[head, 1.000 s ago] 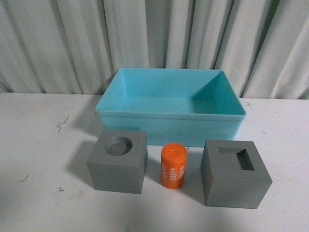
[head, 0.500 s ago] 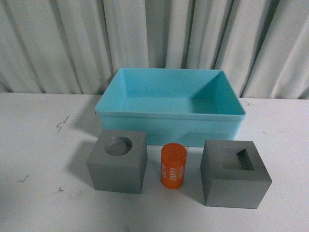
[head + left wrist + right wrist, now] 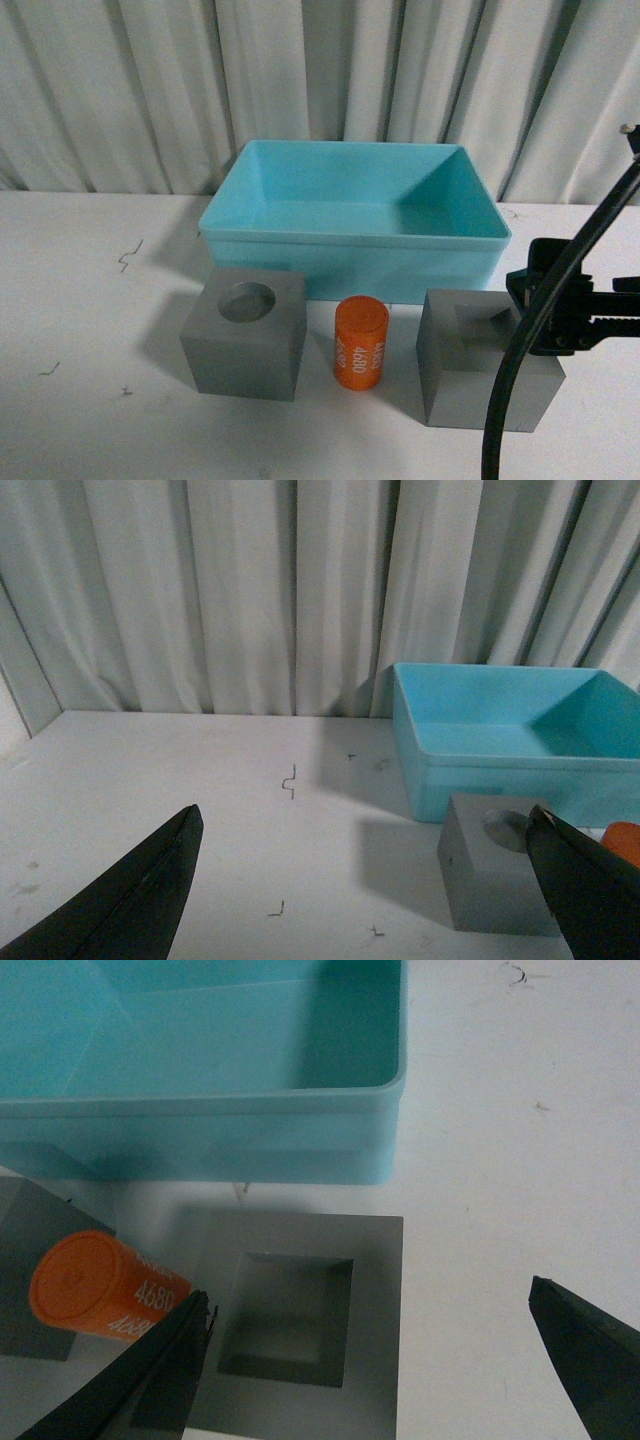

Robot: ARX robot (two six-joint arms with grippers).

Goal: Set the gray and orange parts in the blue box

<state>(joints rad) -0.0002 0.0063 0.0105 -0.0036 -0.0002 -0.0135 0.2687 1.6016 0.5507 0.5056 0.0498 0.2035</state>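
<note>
Gray matte cube with the rectangular hole (image 3: 460, 385) nearest, on the right of the front row, flat on the white table (image 3: 80, 300). Hovering over it, right gripper (image 3: 370, 1295), fingers spread wide with the cube's top and some of the table showing between them. Probably lined up to take hold of the block. Whether low enough to grip yet, cannot tell.

Beside that cube and apart from it, orange cylinder (image 3: 360, 343) upright on its end, white numbers facing forward. Stable that way, though prone to roll if tipped. Further left, gray cube with the round hole (image 3: 243, 345), hole upward, untouched. Left gripper (image 3: 365, 815) out of the front view, fingers likewise spread and holding nothing, off to the left over the table, seemingly waiting its turn.

Just behind the row, blue box (image 3: 350, 238), open-topped and empty, near wall close to all three parts, so only a short lift over the rim needed. None of the parts inside as yet. Beyond, pale curtain (image 3: 150, 90).
</note>
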